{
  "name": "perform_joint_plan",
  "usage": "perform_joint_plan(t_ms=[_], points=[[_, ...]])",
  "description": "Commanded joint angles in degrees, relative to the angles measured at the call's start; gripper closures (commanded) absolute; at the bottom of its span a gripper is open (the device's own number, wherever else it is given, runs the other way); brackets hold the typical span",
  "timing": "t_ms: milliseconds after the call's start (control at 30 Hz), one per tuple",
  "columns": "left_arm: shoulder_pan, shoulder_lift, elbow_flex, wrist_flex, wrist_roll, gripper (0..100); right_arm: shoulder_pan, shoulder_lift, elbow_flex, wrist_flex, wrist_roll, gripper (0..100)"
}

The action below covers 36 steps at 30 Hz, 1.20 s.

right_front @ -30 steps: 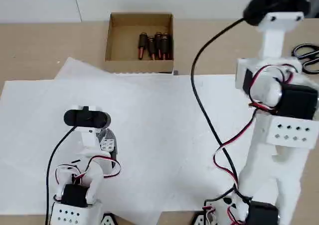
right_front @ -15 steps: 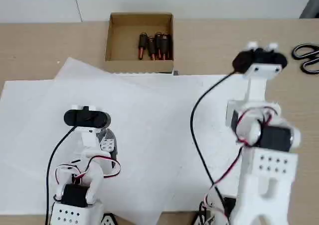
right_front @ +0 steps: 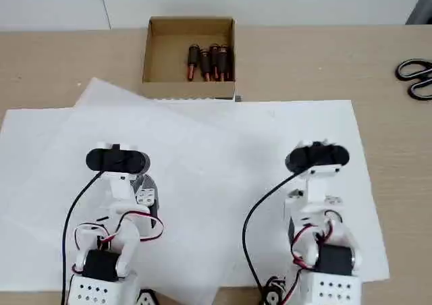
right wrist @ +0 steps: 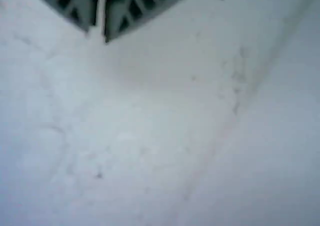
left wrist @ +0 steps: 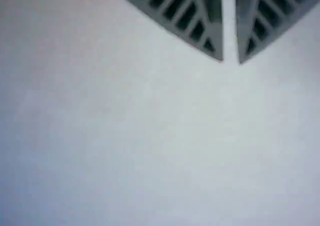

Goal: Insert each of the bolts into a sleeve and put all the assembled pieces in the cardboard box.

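Note:
The cardboard box (right_front: 154, 55) stands at the table's far side. Several dark sleeves with orange bolts (right_front: 210, 62) lie side by side in its right half. Both arms are folded low near the front edge, far from the box. The left arm (right_front: 118, 183) rests over the white paper at the left, and its gripper (left wrist: 230, 61) is shut with nothing in it, tips close to the paper. On the right sits the right arm (right_front: 317, 183); its gripper (right wrist: 97, 33) is likewise shut and empty, just above the paper.
White paper sheets (right_front: 223, 150) cover the middle of the table between the arms and the box. A pair of scissors (right_front: 415, 75) lies on the bare wood at the far right edge.
The right arm has come back from its raised stretch at the far right and folded down near the front edge. The left arm has kept still.

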Motion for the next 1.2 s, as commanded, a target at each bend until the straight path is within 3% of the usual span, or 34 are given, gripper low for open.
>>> perform_joint_plan(t_ms=[0, 200, 1167], points=[[-0.4, -0.5, -0.3, -1.3, -0.2, 99, -0.4, -11.6, 6.2, -0.3, 0.4, 99.6], [-0.4, -0.5, -0.3, -1.3, -0.2, 99, -0.1, -11.7, 8.5, 1.2, -2.5, 99.6], [-0.4, -0.5, -0.3, -1.3, -0.2, 99, -0.4, -13.1, 8.8, 1.9, -2.8, 99.5]])
